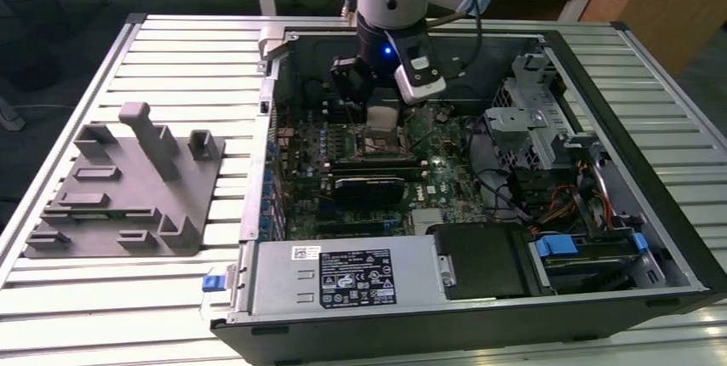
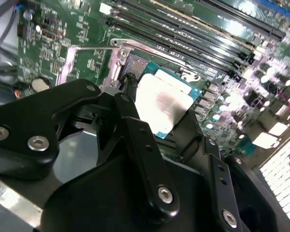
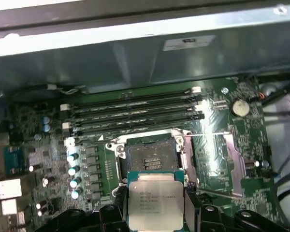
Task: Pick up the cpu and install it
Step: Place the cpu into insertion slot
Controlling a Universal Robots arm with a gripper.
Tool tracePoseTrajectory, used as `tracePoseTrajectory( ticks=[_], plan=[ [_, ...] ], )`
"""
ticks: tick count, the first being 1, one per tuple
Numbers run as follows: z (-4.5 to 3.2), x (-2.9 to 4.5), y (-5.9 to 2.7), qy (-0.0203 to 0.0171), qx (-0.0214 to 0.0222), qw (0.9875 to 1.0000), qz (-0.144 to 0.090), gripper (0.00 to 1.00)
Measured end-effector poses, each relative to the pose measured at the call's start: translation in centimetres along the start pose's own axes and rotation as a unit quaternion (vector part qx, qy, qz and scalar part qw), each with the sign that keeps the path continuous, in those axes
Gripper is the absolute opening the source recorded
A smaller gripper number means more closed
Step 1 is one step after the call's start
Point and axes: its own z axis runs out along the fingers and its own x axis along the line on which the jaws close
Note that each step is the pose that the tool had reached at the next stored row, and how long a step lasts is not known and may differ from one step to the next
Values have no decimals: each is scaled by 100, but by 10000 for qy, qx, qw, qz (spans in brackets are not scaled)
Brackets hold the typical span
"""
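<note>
While it is held off the board, the cpu [image 3: 155, 204] is recorded as a flat square chip with a silver-white top, clamped by two opposite edges between the black fingers [image 2: 135, 130] of the gripper [image 3: 155, 208], which is closed on it. In the first wrist view it is seen just short of the socket [image 3: 150, 157], apart from it and not yet seated. The socket is listed as uncovered, its contact field exposed, with the metal retention frame [image 3: 217, 159] swung aside. Beyond the socket a bank of memory slots [image 3: 135, 113] is noted on the green motherboard [image 3: 241, 140]. In the exterior view the board is enclosed by the open computer case [image 1: 636, 170], with a grey power-supply box [image 1: 340, 277] at the near end. The case is set on a slatted table [image 1: 170, 42], and a grey fixture [image 1: 125, 187] lies well apart toward the exterior view's left. Hazards, as judged: contacts could be bent if the chip is lowered tilted or offset. A seat could be refused if its orientation is not matched to the socket keys. The chip could be dropped onto the contacts if the edge grip slips. The fingers could be fouled by the socket rim or the raised frame.
</note>
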Motion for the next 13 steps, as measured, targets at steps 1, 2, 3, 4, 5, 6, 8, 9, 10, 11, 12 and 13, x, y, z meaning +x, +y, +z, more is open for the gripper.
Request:
tracePoseTrajectory(
  ticks=[1, 2, 3, 4, 5, 6, 8, 9, 10, 11, 12, 13],
  plan=[
    [1, 0, 0, -5, 3, 10000, 87, 55],
    [2, 0, 0, -10, 5, 9999, 168, 55],
    [3, 0, 0, -14, 7, 9997, 248, 55],
    [3, 0, 0, -19, 9, 9995, 325, 55],
    [4, 0, 0, -23, 11, 9992, 402, 55],
    [4, 0, -1, -27, 13, 9989, 474, 55],
    [5, 0, 0, -35, 17, 9982, 606, 55],
    [5, 0, -1, -39, 20, 9977, 674, 55],
    [5, 0, 0, -42, 23, 9973, 738, 55],
    [5, 0, 0, -46, 25, 9967, 805, 55],
    [6, 0, 0, -50, 27, 9961, 875, 55],
    [6, 0, 0, -55, 30, 9954, 954, 55]
  ],
)
